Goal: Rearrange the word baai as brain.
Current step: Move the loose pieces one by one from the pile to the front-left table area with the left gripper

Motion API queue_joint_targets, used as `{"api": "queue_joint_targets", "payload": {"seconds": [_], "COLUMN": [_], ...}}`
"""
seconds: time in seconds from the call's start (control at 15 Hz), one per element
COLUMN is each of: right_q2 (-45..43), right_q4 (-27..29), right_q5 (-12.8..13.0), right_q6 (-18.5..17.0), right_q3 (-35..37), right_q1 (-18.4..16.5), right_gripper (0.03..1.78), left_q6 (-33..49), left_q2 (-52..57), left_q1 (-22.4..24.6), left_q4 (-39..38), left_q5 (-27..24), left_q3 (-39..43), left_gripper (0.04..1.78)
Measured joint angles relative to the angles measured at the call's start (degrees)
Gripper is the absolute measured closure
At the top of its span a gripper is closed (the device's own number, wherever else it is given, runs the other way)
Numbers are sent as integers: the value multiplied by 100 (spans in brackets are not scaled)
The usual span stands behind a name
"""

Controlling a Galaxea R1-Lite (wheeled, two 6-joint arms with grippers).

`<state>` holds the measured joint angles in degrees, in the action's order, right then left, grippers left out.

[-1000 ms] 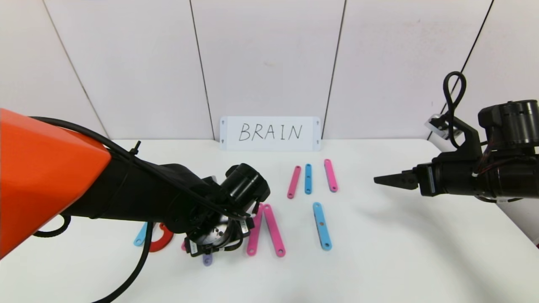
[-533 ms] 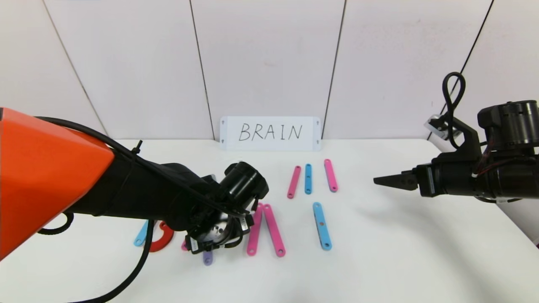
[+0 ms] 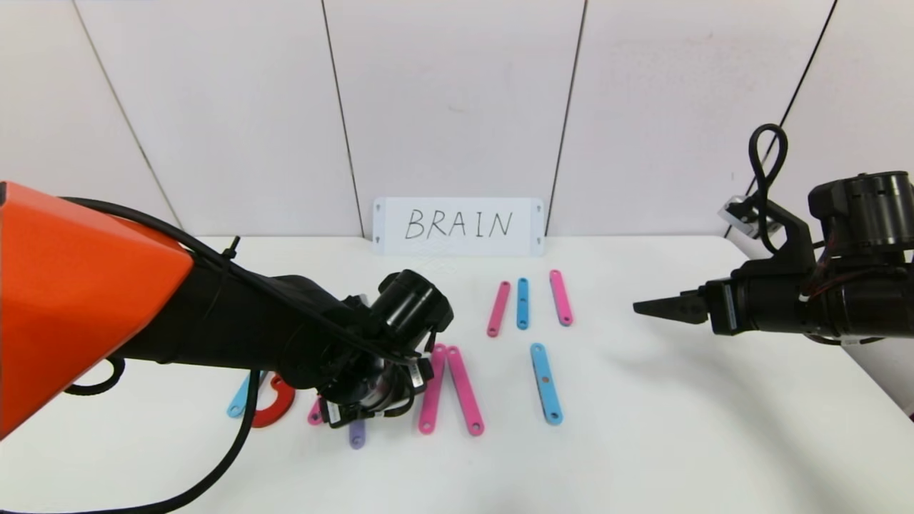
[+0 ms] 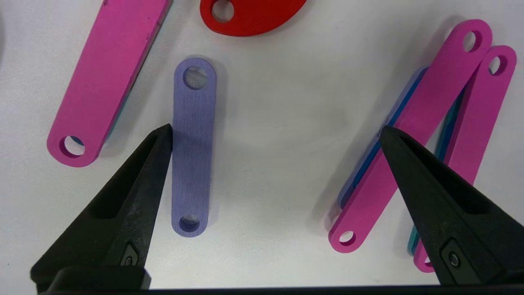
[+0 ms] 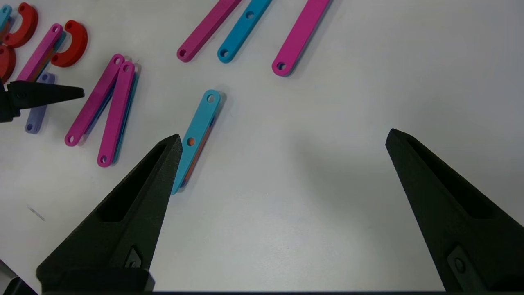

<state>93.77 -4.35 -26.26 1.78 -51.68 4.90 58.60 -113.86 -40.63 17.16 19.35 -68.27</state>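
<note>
Purple bar point(image 4: 192, 147) flat between open left tool point(image 4: 274, 133) tips

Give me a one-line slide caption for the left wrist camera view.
Open left gripper low over the white table, one fingertip beside the purple bar, the other over the paired pink bars.

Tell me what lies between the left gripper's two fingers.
In the left wrist view, the open left gripper spans bare white table; the purple bar lies flat just inside one finger, and a pink bar sits under the other.
</note>
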Motion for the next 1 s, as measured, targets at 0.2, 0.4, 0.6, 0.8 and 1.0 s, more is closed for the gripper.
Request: {"api": "queue_joint_targets", "payload": {"seconds": [0.2,0.4,0.6,0.8,1.0], "right_q2": [2,5,6,6,9], "right_q4": [0,0,-5,-7,-2], "right_q5": [0,0,2,5,7], "right_q6": [1,0,20,50,50], "right_q3": [0,0,17,33,35], "right_q1": [0,-2,11,17,17], "right_gripper": [7,7,7,7,7], "left_q6": [-23,-37,-135,-456,-824], "left_q2": [-9,-9,79,272,483], "left_q1": [30,41,45,135,347], "left_q4": [-49,-27,26,26,-33], "left_q5": [-11,-2,5,5,-151], "left_q3": [-41,-67,-72,-20,171], "left_gripper": [8,8,8,8,8]}}
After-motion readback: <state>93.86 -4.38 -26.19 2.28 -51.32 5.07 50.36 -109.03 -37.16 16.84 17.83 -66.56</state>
